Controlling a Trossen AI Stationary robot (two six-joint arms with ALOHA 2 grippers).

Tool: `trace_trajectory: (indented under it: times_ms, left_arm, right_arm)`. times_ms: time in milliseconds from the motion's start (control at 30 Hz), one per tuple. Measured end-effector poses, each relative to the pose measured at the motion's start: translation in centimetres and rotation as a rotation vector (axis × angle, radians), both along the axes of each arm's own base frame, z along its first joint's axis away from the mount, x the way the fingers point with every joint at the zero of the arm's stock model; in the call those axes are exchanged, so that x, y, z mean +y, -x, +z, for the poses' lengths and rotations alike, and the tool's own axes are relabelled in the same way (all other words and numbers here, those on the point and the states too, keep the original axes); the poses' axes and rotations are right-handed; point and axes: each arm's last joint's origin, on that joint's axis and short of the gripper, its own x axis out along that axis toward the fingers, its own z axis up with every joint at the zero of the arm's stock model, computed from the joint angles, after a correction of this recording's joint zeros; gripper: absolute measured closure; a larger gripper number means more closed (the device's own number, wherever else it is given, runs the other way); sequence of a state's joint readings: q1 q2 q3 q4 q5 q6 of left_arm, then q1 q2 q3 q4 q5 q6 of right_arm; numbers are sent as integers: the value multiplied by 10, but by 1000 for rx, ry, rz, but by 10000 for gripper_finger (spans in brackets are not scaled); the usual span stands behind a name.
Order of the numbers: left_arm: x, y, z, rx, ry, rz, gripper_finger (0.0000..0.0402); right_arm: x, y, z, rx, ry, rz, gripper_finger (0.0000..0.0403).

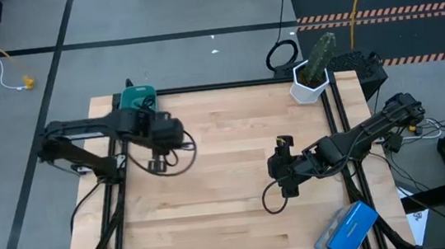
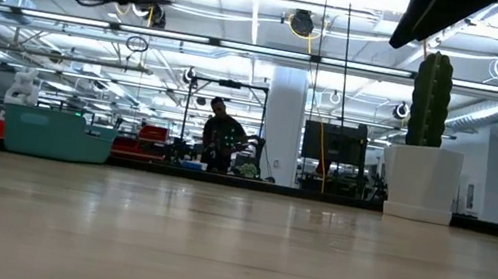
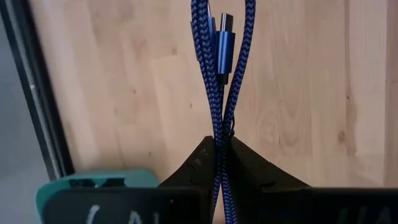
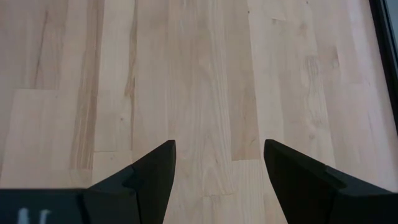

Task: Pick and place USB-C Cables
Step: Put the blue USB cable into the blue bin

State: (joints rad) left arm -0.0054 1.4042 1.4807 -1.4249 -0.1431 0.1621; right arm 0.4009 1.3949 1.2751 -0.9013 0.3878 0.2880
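Wooden counter [image 1: 228, 182] lay below both claws; left claw [image 3: 221, 146] pinched the blue cable [image 3: 217, 74] beside the tray [image 3: 93, 183]; right claw [image 4: 219, 162] gaped wide, holding nothing.

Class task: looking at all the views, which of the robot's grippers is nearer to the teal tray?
The left. The left gripper, shut on the blue cable, hangs just beside the teal tray; the right gripper, open, is far across the table.
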Motion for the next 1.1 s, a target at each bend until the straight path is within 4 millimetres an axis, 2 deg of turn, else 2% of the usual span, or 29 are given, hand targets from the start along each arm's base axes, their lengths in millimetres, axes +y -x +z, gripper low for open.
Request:
trace_trajectory:
  times_ms: [200, 600, 1100]
  left_arm:
    - [10, 31, 19, -43, -4, 58, 371]
    - [27, 80, 40, -106, -43, 182, 371]
    - [35, 117, 54, -203, -64, 285, 371]
  right_arm:
    - [0, 0, 0, -2, -1, 0, 165]
    - [0, 0, 0, -4, -1, 0, 165]
    - [0, 0, 0, -5, -2, 0, 165]
